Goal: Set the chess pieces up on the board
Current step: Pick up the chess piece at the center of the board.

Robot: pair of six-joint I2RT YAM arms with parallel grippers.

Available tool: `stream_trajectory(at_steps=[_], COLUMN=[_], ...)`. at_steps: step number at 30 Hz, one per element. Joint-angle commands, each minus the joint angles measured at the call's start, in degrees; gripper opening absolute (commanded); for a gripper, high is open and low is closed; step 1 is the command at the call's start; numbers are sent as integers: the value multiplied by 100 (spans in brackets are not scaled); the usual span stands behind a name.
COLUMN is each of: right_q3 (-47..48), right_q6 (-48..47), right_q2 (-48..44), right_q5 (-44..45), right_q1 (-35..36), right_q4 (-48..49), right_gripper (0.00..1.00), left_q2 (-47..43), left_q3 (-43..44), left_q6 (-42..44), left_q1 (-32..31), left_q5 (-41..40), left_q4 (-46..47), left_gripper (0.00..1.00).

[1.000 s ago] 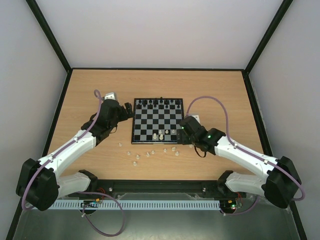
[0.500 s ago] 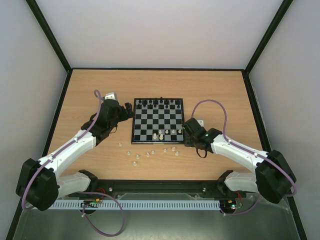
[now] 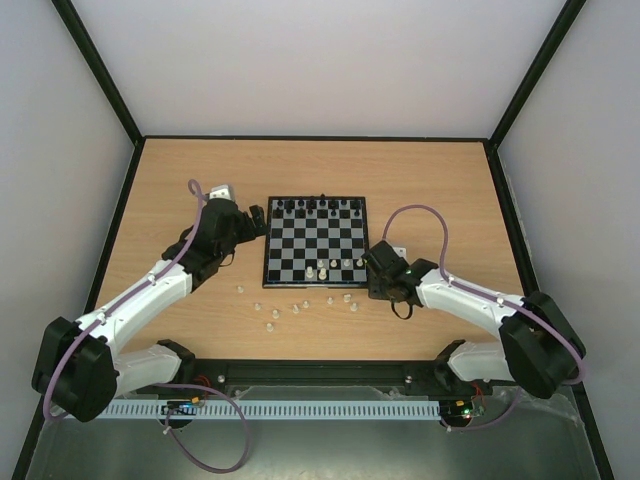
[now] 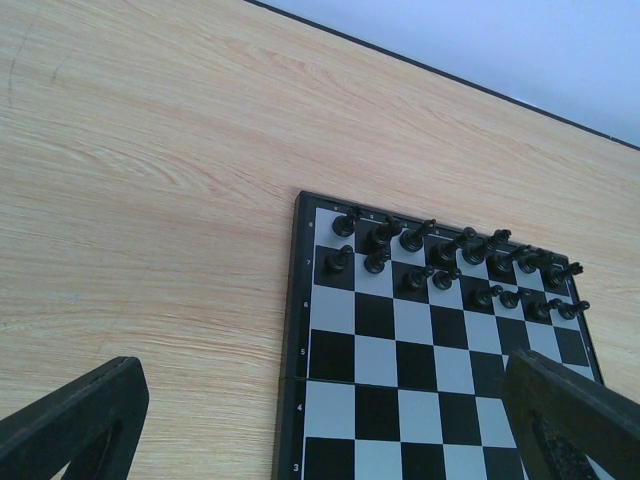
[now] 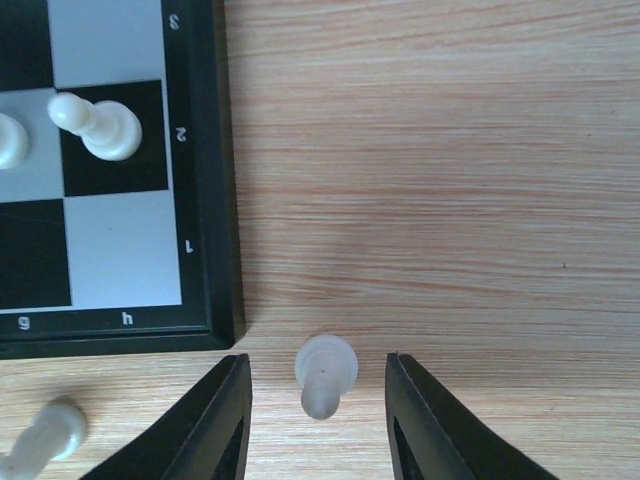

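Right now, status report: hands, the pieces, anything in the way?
Left hand open, beside the board. Right hand open, straddling a white piece on the table off the board's corner, not gripping. Nothing blocking.

Chess pieces (image 3: pixel 296 309) lie on the table (image 3: pixel 440 190) before the board (image 3: pixel 315 241).

The board (image 3: pixel 300 250) lies on the table (image 3: pixel 440 200), with black chessmen (image 3: pixel 315 206) along its 12 o'clock edge. Loose chess pieces (image 3: pixel 296 309) are scattered at its 6 o'clock. The left gripper (image 3: pixel 258 218) hovers by its 10 o'clock corner and the right gripper (image 3: pixel 377 281) by its 5 o'clock corner.
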Motion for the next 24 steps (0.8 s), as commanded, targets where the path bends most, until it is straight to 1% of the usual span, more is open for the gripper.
stream_trajectory(at_steps=[1,5,7,12,18,24], right_q3=[-142,-136,-136,-121,0,589], right_q6=[106,85,69,40,-59,-240], right_q2=[82,82,87,23,-53,-175], right_q5=[-25,-38,-64,-112,-190,-143], right_q1=[-35,-29,-31,-36,-15,123], right_q4=[-19,-23,-15,-27,-129,-439], right_gripper=[34,26,20,9,3,3], left_q2=[-98,-112,-113,-105,-80,-73], left_q3=[-53,-51,-48,-57,-61,-57], left_q6=[24,24,23,22,27,22], left_q1=[-7,-7,-7,-7,-7,-7], left_q5=[-5,-4,1,5,5,-4], left_q4=[56,56,55,56,65,67], left_gripper=[99,100,100,100,99,99])
